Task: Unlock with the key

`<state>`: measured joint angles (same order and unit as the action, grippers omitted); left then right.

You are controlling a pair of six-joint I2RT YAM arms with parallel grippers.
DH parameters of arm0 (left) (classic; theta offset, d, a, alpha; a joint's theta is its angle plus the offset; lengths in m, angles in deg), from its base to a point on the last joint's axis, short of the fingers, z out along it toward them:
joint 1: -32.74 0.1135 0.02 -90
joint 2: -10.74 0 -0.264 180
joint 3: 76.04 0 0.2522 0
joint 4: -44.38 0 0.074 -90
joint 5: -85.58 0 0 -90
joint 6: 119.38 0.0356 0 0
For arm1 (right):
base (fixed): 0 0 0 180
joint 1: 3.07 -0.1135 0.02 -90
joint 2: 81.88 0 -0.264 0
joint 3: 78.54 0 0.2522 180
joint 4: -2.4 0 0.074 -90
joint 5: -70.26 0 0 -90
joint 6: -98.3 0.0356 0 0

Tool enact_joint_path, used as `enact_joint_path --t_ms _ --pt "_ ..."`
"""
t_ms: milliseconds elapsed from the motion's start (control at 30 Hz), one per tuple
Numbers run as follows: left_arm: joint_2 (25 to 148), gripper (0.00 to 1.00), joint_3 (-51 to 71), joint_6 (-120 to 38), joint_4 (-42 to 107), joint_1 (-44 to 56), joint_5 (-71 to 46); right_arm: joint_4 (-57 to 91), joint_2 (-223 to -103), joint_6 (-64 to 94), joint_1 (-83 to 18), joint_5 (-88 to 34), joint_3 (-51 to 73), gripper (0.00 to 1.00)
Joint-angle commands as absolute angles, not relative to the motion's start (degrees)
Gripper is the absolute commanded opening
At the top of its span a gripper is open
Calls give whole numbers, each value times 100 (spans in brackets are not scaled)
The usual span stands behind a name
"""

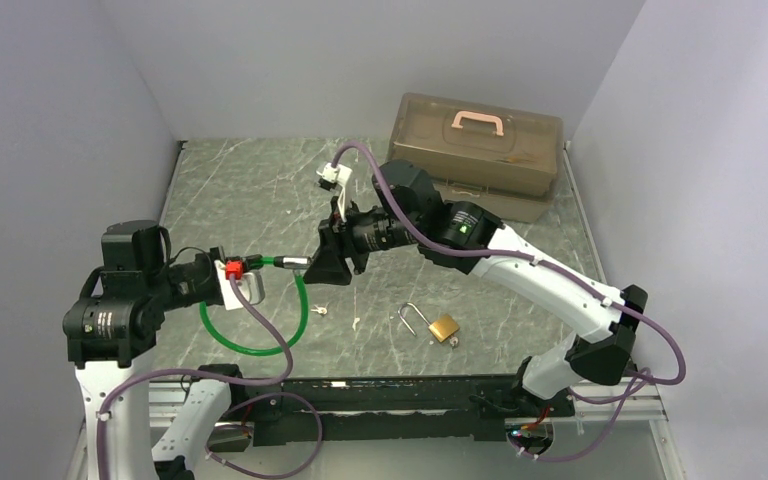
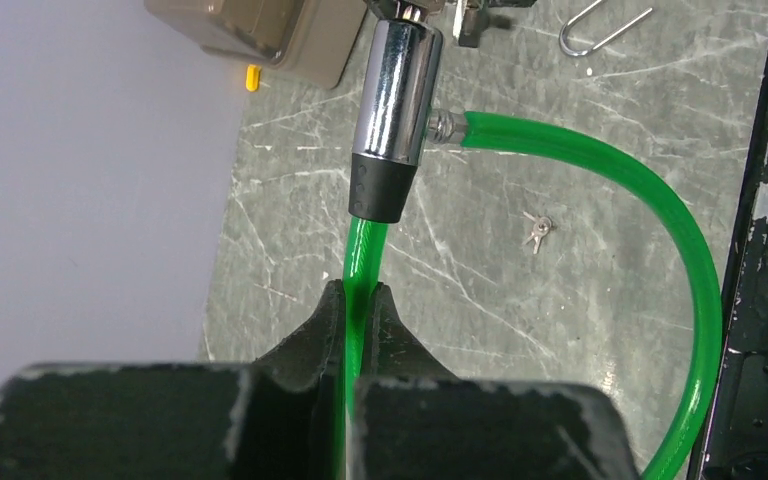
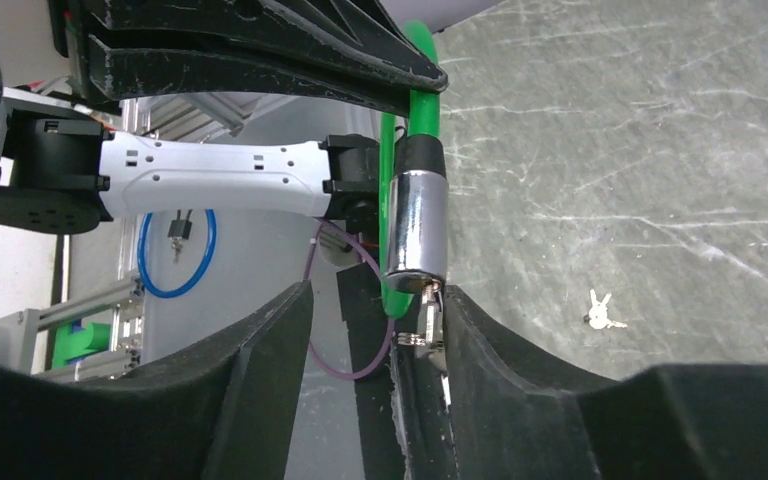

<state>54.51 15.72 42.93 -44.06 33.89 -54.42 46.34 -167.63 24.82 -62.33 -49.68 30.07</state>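
Note:
A green cable lock hangs between my two grippers, its loop (image 1: 260, 345) clear of the table. My left gripper (image 2: 360, 300) is shut on the green cable just behind the chrome lock cylinder (image 2: 397, 95). In the right wrist view the cylinder (image 3: 417, 230) points at my right gripper (image 3: 375, 320), and a small silver key (image 3: 428, 322) sticks out of its end. The right gripper's jaws stand open; the key lies against the inner face of the right finger (image 3: 490, 350), and the left finger is well apart from it. From above, the right gripper (image 1: 322, 264) meets the cylinder (image 1: 292, 262).
A small bunch of spare keys (image 1: 320, 310) lies on the table under the lock. A brass padlock (image 1: 443, 327) with its shackle swung open lies nearer the front. A brown toolbox (image 1: 475, 145) with a pink handle stands at the back right.

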Motion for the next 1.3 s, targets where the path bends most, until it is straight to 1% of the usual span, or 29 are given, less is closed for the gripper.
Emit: enact_joint_path --t_ms 0,200,400,733,867,967,1000,1100,1133,1167,1200,1233,1267 --pt "5363 0 1589 4233 -4131 3310 -6164 4476 -16459 2175 -6186 -4941 3213 55" --pt "5362 0 1623 4158 -4103 3309 -6229 4895 -16759 2025 -6186 -4878 3536 57" --pt "5374 0 1744 4244 -4280 3310 -6298 5182 -17109 1855 -6193 -4814 3984 57" --pt "5371 0 1715 4089 -4051 3318 -6118 5855 -17557 1623 -6280 -5260 4533 50" --pt "5388 0 1773 4034 -4051 3310 -6127 6174 -17761 1488 -6301 -5285 4781 42" --pt "5398 0 1842 4052 -4103 3310 -6133 6326 -17886 1397 -6318 -5270 4973 40" --pt "5410 0 1863 4068 -4146 3311 -6155 6351 -17919 1379 -6327 -5270 5035 36" --pt "5413 0 1914 4071 -4239 3309 -6307 6347 -17965 1373 -6323 -5189 5137 8" --pt "5414 0 1929 4044 -4261 3311 -6395 6333 -17965 1362 -6326 -5140 5149 1" --pt "5409 3 1921 3950 -4246 3314 -6444 6304 -17942 1347 -6332 -5091 5132 0" --pt "5415 14 1913 3758 -4185 3310 -6486 6249 -17892 1318 -6333 -5060 5094 0" --pt "5423 31 1895 3547 -4106 3312 -6496 6185 -17827 1296 -6335 -5041 5030 0" --pt "5434 50 1859 3369 -4055 3311 -6505 6124 -17757 1270 -6336 -5034 4956 0"
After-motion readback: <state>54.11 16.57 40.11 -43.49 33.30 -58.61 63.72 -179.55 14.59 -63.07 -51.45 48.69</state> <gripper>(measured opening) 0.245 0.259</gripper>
